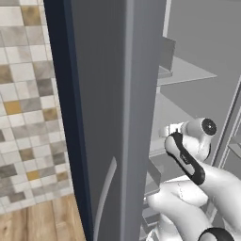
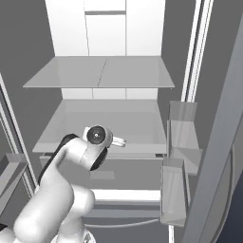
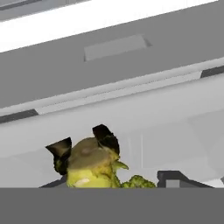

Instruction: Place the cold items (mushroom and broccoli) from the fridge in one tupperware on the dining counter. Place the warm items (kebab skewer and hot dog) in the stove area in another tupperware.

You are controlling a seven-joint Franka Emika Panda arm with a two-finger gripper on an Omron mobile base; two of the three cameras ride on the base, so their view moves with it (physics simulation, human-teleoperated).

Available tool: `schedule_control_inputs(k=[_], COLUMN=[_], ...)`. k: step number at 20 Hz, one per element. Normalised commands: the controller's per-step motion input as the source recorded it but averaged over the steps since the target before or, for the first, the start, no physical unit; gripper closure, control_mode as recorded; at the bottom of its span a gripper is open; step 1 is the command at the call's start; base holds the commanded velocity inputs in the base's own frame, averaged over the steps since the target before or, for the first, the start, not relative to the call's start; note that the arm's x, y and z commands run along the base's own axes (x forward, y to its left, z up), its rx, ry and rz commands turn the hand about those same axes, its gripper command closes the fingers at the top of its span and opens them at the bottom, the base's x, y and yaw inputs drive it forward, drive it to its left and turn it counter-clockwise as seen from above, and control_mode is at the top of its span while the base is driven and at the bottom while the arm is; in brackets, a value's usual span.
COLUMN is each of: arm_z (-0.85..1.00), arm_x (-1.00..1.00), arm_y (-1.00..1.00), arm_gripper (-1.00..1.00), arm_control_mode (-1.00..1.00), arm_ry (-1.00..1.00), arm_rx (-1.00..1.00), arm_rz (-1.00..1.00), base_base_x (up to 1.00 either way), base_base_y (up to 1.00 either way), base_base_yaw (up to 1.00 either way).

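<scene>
The broccoli (image 3: 94,168) sits between the two dark fingers (image 3: 61,153) at about 7 o'clock in the hand view. It has a yellow-green body with a duller, brownish-grey rounded top. A small pointed bit sticks out toward 3 o'clock, and a darker green bumpy floret lies just beside it near the lower edge. Its lower part is cut off by the bottom of the view, so I cannot tell its long axis or which way it points.

The fingers stand partly apart, one on each side of the broccoli and touching it, so they seem clamped on it.

Behind it, grey fridge shelves and a drawer front run across the view, tilted.

In the right base view the white arm (image 2: 71,166) reaches into the open fridge (image 2: 109,123), toward the lower shelf (image 2: 137,126). In the left base view the grey fridge door (image 1: 108,117) stands at 9 o'clock of the arm.
</scene>
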Motion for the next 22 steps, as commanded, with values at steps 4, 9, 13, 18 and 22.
schedule_control_inputs(k=[4,9,13,18,22], arm_z=[0.32,0.04,0.01,-0.19,0.0], arm_x=[-1.0,-0.97,-0.75,-0.68,-0.25], arm_y=[-0.21,0.07,0.48,0.06,-0.13], arm_gripper=[1.0,1.0,1.0,1.0,1.0], arm_control_mode=[-1.0,-1.0,-1.0,-1.0,-1.0], arm_ry=[0.01,0.27,0.49,0.15,0.03], arm_rx=[-0.44,-0.62,-0.62,-0.13,0.0], arm_rz=[0.17,0.19,0.32,0.33,0.21], base_base_x=[0.0,0.0,0.0,0.0,0.0], base_base_y=[0.0,0.0,0.0,0.0,0.0], base_base_yaw=[0.0,0.0,0.0,0.0,0.0])
